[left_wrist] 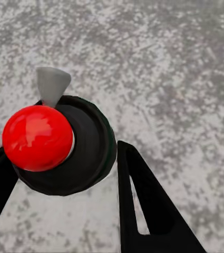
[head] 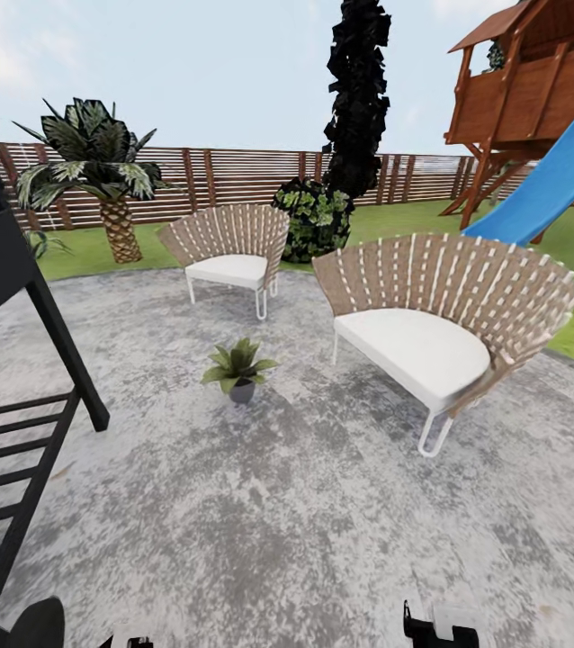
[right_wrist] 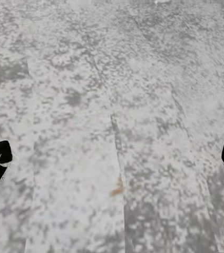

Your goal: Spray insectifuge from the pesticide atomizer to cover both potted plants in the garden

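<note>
On the speckled patio (head: 305,522), one potted plant (head: 238,367) sits ahead, well apart from me. My left jaws (left_wrist: 64,174) clench the pesticide atomizer (left_wrist: 64,145); my right jaws (right_wrist: 112,158) hang released. Spraying from here, I'd likely miss the leaves.

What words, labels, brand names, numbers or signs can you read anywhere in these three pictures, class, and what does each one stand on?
None: no readable text in any view.
The pesticide atomizer held between the left gripper's fingers shows a plain dark body and red top, no label.
The potted plant's grey pot is blank.
The chairs, fence, slide and patio carry no signs or numbers.
</note>
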